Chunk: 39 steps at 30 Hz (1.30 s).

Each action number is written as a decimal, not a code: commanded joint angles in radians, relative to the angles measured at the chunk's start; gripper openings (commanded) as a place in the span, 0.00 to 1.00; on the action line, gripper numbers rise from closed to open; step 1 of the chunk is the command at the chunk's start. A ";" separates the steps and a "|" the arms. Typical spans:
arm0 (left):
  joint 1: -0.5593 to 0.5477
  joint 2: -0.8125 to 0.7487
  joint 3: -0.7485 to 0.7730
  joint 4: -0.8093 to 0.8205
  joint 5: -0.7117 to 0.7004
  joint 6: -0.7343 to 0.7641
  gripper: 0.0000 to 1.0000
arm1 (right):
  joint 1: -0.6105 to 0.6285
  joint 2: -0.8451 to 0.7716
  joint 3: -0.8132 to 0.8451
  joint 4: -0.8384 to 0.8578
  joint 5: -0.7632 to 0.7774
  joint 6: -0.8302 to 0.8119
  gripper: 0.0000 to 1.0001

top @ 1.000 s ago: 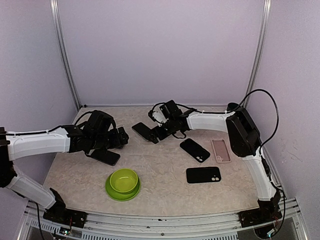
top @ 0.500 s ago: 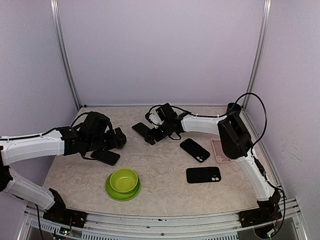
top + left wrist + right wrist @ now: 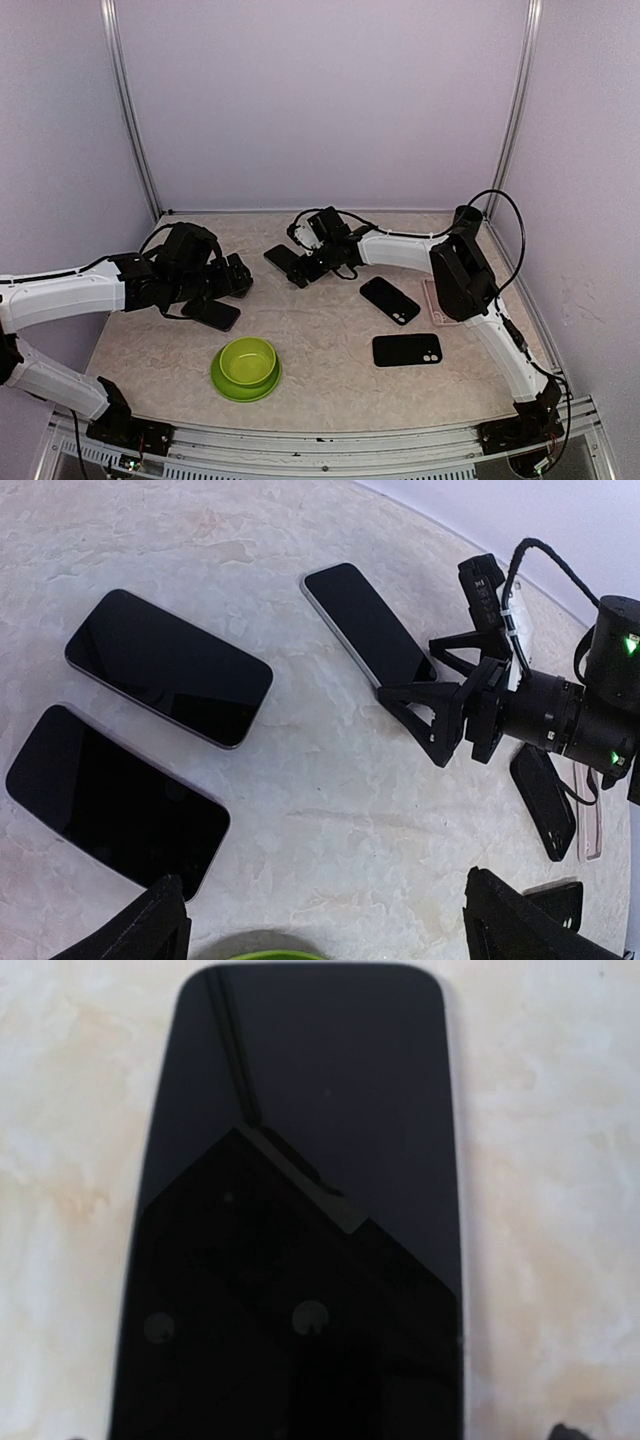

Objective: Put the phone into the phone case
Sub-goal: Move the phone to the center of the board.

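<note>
1. The landmark is the green bowl point(image 3: 246, 367), near the front of the worktop point(image 3: 320, 400). Everything below is placed relative to it, as seen from the top camera.
2. The phone that matters is the silver-edged phone point(image 3: 283, 260). It lies flat, screen up, well behind the bowl and a touch to its right.
3. The right end effector point(image 3: 303, 268) is reached way over to that phone. Its jaws are spread wide, one on each side of the phone's end, and they aren't squeezing it. The right wrist camera shows black screen across about the middle half of its view.
4. The left end effector point(image 3: 238, 283) hovers behind the bowl and a bit left. It's gaping wide with nothing in it.
5. From the left wrist camera, one dark phone point(image 3: 168, 667) and a second dark phone point(image 3: 115, 798) lie side by side, behind and left of the bowl. They're close together but not touching.
6. The pink phone case point(image 3: 441, 302) is far right of the bowl and further back, partly hidden by the right arm.
7. A black phone point(image 3: 390, 300) case lies between the bowl and that case, set back a bit.
8. A black slab with camera holes point(image 3: 408, 349) lies straight right of the bowl. I honestly can't tell if it's a case or a face-down phone.
</note>
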 commanded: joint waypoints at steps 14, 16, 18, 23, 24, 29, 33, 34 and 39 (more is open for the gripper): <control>-0.008 -0.022 -0.019 -0.007 -0.019 0.003 0.93 | 0.033 0.021 -0.057 -0.009 -0.001 -0.022 0.65; -0.007 -0.022 -0.020 -0.005 -0.018 0.000 0.93 | 0.035 0.003 -0.086 0.005 0.000 -0.028 0.59; -0.008 -0.024 -0.022 -0.002 -0.015 0.001 0.93 | 0.036 -0.020 -0.114 0.019 -0.002 -0.036 0.59; -0.008 -0.021 -0.024 0.009 -0.013 -0.001 0.93 | 0.049 -0.103 -0.206 0.065 0.010 -0.047 0.58; -0.008 -0.021 -0.026 0.010 -0.012 -0.002 0.93 | 0.052 -0.122 -0.222 0.072 0.014 -0.047 0.57; -0.008 -0.017 -0.035 0.023 -0.005 -0.007 0.93 | 0.066 -0.229 -0.343 0.132 0.016 -0.047 0.52; -0.009 -0.018 -0.050 0.035 0.001 -0.012 0.93 | 0.076 -0.314 -0.464 0.177 0.025 -0.047 0.51; -0.010 -0.018 -0.053 0.038 0.000 -0.012 0.93 | 0.077 -0.335 -0.490 0.184 0.029 -0.048 0.51; -0.016 -0.011 -0.059 0.049 0.004 -0.015 0.93 | 0.090 -0.448 -0.640 0.246 0.037 -0.035 0.51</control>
